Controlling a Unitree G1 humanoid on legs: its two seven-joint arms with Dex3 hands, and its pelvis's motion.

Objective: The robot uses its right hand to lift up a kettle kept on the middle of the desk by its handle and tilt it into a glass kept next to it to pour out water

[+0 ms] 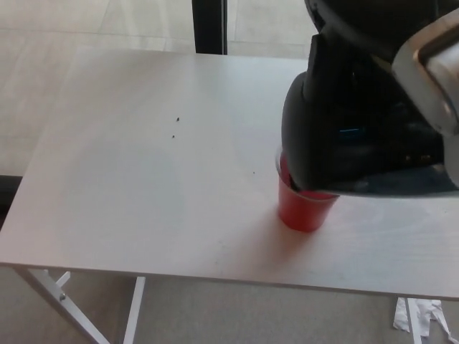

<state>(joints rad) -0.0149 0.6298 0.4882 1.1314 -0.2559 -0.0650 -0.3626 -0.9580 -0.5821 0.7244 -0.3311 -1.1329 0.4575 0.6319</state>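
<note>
A black kettle point(337, 136) hangs in the air at the right of the white desk point(143, 179), tipped down toward the left. Its lower front edge sits right over the mouth of a red plastic cup point(305, 209) and hides most of the rim and the inside. My right hand point(380, 25) comes in from the top right, shut on the kettle's upper part, with the grey wrist casing point(434, 79) beside it. The handle itself is hidden by hand and body. No water stream shows. My left hand is out of the picture.
The desk's front edge runs along the bottom, with white legs point(57, 294) below at the left. A dark window post point(209, 25) stands behind the far edge. Two small dark specks point(176, 127) mark the tabletop left of the middle.
</note>
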